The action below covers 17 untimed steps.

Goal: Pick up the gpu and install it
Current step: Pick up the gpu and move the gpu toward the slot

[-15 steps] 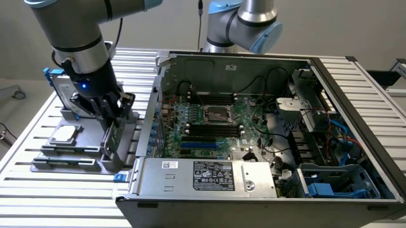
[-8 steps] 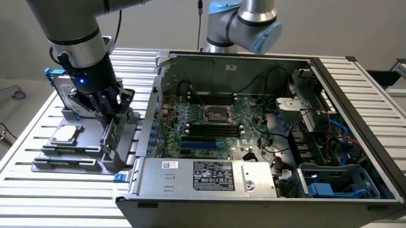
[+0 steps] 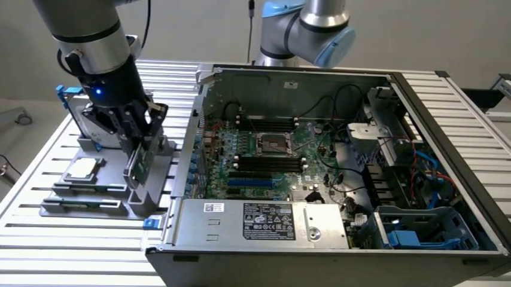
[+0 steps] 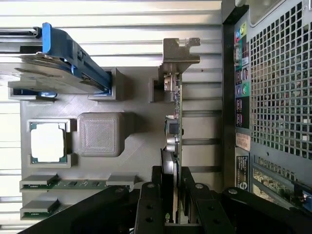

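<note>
gripper [image 4: 171, 195] nearest lens, jaws part-closed, clamped across thin gpu [image 4: 174, 122]. gpu hangs on edge just above grey fixture [image 4: 139, 97], just outside pc case [image 4: 282, 73] rear panel, silver bracket [image 4: 179, 48] at end away from jaws. judged light, stiff, fragile: pinch flat faces near upper edge, spare connector edge; card may twist in grip. fixture on slatted aluminium table [image 3: 80, 245] beside case; case open, motherboard [image 3: 264, 155] exposed; pale wall [image 3: 200, 30] beyond case.

The silver arm [image 3: 80, 24] has pale-blue joint caps [image 3: 337, 43] and black jaws.
</note>
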Available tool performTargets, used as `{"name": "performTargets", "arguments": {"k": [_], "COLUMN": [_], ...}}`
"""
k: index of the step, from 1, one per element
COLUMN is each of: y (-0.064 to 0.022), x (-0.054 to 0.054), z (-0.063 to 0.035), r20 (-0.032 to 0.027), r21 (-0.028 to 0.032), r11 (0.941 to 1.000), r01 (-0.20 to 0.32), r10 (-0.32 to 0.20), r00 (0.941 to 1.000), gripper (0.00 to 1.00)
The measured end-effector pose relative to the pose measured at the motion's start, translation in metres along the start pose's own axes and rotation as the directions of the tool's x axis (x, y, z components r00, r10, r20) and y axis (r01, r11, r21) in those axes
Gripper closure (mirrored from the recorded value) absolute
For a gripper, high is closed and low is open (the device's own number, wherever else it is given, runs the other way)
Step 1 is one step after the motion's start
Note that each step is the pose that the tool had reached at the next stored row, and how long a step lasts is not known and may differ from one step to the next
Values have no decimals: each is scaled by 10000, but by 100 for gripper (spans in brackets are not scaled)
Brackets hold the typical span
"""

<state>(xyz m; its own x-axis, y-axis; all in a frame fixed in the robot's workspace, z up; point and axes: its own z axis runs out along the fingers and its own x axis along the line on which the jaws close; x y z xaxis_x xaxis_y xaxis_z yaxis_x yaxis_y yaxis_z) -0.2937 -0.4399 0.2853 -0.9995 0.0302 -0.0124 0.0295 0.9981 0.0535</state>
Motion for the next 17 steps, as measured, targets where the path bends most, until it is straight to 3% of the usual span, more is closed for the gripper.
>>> {"name": "performTargets", "arguments": {"k": [17], "y": [16], "x": [-28], "z": [-732], "r20": [7], "r21": [-5], "r11": [10000], "r01": [45], "r10": [-45], "r00": [10000], "gripper": [74]}}
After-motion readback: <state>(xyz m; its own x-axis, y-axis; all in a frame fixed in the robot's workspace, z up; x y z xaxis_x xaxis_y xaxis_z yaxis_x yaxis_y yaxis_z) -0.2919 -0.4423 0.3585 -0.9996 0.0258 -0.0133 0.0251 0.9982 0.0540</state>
